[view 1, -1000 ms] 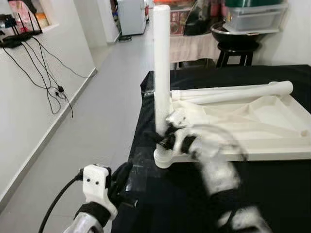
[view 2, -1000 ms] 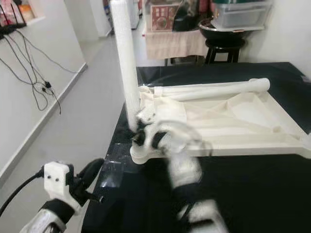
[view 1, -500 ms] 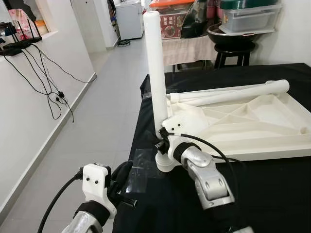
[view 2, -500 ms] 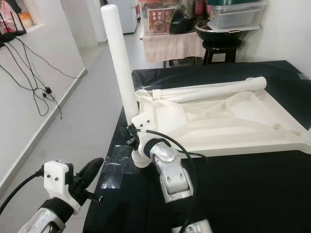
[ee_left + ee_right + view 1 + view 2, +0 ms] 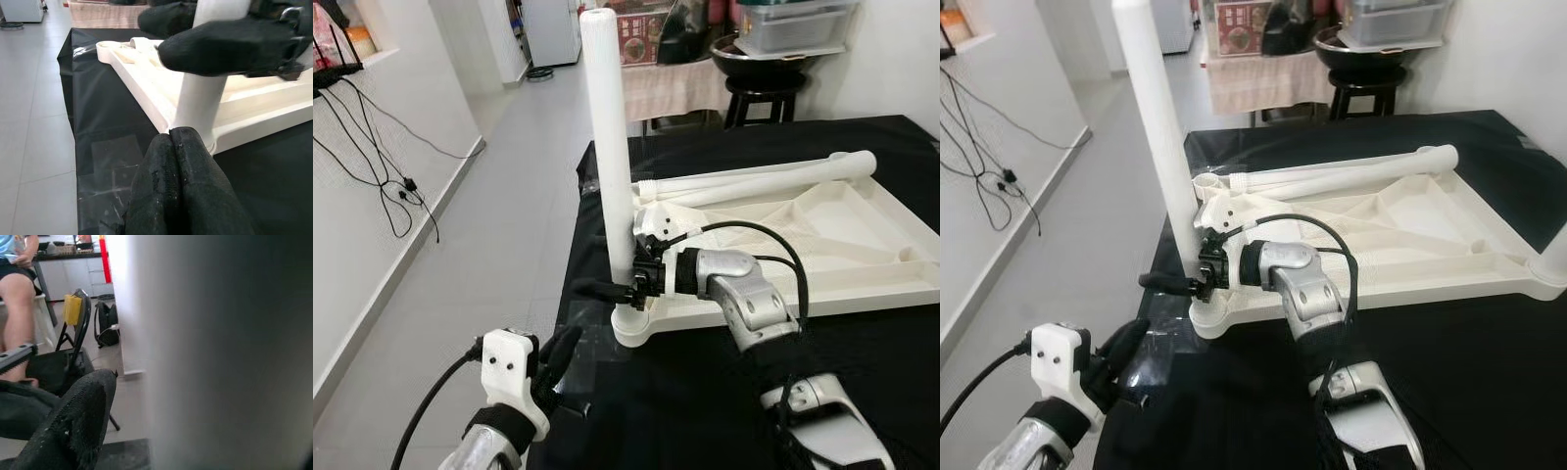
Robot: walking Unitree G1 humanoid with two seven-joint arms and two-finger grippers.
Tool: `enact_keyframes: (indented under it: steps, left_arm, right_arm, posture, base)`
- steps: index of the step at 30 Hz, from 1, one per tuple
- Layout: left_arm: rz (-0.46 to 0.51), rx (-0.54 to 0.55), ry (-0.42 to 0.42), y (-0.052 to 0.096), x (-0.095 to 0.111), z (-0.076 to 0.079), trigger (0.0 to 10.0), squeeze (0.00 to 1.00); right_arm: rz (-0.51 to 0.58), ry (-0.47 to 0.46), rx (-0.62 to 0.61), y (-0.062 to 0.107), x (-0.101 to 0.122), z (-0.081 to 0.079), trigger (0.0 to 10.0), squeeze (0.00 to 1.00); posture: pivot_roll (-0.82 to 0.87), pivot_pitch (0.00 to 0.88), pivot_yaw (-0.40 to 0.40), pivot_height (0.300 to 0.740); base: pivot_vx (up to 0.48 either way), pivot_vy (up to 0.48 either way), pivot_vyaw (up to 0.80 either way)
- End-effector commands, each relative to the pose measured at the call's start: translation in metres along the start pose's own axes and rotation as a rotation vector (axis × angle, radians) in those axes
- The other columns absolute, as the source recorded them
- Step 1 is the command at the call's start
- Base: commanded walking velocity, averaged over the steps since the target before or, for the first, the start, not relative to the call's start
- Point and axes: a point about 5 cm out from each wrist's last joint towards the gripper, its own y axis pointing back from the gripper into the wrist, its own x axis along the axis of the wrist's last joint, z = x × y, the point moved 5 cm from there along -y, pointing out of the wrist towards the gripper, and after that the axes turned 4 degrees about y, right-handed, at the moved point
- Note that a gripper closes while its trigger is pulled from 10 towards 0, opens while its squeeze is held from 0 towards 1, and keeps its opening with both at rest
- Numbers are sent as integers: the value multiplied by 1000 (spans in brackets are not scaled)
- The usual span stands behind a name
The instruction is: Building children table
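A: Start near. What sits closest?

B: The left gripper point(image 5: 558, 354), low at 7 o'clock off the edge of the cloth point(image 5: 862, 392). In its wrist view its two fingers point(image 5: 161, 191) press together, holding nothing, aimed at the foot of the leg point(image 5: 200, 98).

A: And the right one?

B: The right gripper point(image 5: 612, 290) reaches from 5 o'clock toward the centre, its silver forearm lying over the near rim of the top point(image 5: 862, 245). One black finger point(image 5: 1167, 282) pokes out past the leg at 9 o'clock. Its wrist view has the white tube right up against the camera with one finger point(image 5: 73, 426) beside it. The fingers straddle the tube near its base; whether they truly pinch it, I cannot tell.

A: Where is the table itself?

B: The top lies upside down on the black cloth, ribs up, filling 1 to 3 o'clock. The leg point(image 5: 607, 137) stands upright in the near-left corner socket, rising toward 12.

A: Anything else on it?

B: A second leg point(image 5: 773, 181) lies flat along the top's far edge.

A: Beyond that?

B: A black stool point(image 5: 766, 93) at 1 o'clock, and grey floor point(image 5: 499, 196) running away at 10.
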Motion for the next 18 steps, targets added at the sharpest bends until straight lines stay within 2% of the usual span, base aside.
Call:
enact_keyframes:
  steps: [1, 4, 5, 6, 9, 10, 16, 18]
  left_arm:
    - [-12, 12, 1, 1, -3, -2, 10000, 0]
    - [-12, 12, 1, 1, -3, -2, 10000, 0]
    - [-11, 12, 1, 1, -3, -2, 10000, 0]
    - [-10, 13, 2, 0, -3, -2, 10000, 0]
    - [-9, 13, 2, 0, -3, -2, 10000, 0]
    - [-8, 14, 3, 0, -3, -1, 10000, 0]
    - [-5, 14, 7, -1, -3, 0, 10000, 0]
    - [-3, 13, 12, -1, -2, 1, 10000, 0]
  right_arm:
    - [-11, -12, 62, -11, -2, -5, 10000, 0]
    - [-15, -44, 66, -13, -4, -3, 10000, 0]
    - [-20, -69, 65, -14, -7, -2, 8627, 0]
    - [-27, -84, 59, -14, -9, 0, 431, 0]
    - [-28, -88, 63, -13, -11, 1, 431, 0]
    - [-30, -90, 53, -10, -13, 3, 0, 0]
    - [-25, -83, 8, -2, -18, 9, 0, 0]
    - [-48, -80, -84, 13, -31, 11, 0, 0]
  posture:
    - [14, 7, 83, 740]
    - [15, 7, 82, 740]
    - [16, 7, 81, 740]
    - [15, 10, 79, 740]
    - [15, 10, 79, 740]
    - [14, 11, 76, 740]
    - [4, 22, 77, 740]
    - [-5, 36, 76, 740]
  base:
    - [0, 0, 0]
    - [0, 0, 0]
    - [0, 0, 0]
    - [0, 0, 0]
    - [0, 0, 0]
    - [0, 0, 0]
    - [0, 0, 0]
    - [0, 0, 0]
